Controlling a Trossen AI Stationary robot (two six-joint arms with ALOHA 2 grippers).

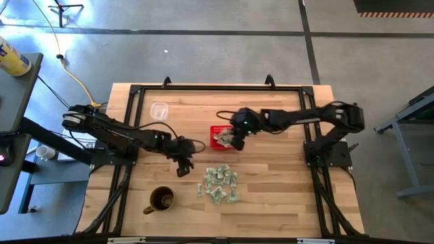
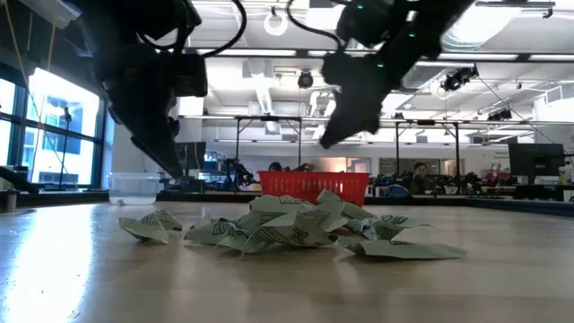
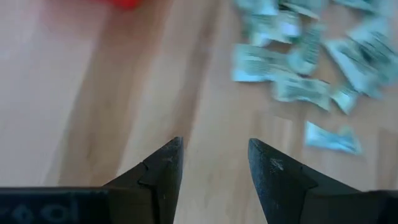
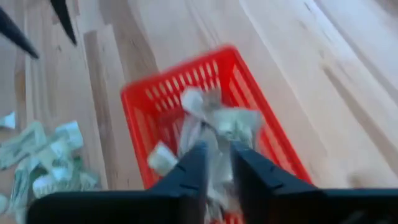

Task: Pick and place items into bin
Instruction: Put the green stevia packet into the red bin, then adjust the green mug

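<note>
Several small green-and-white packets lie in a loose pile on the wooden table near its near edge; they also show in the low view as packets. The red mesh basket stands just beyond the pile and has a few packets inside. My right gripper hangs over the basket's right part, nearly shut, holding nothing. My left gripper is open over bare wood to the left of the pile, touching nothing; its fingers stand apart. My right gripper has nothing between its two fingers, coming from above and slanting down toward the basket.
A brown mug stands near the table's near-left corner. A clear plastic cup stands toward the far left. A black frame runs along the table's far edge. Bare wood lies to the right of the pile.
</note>
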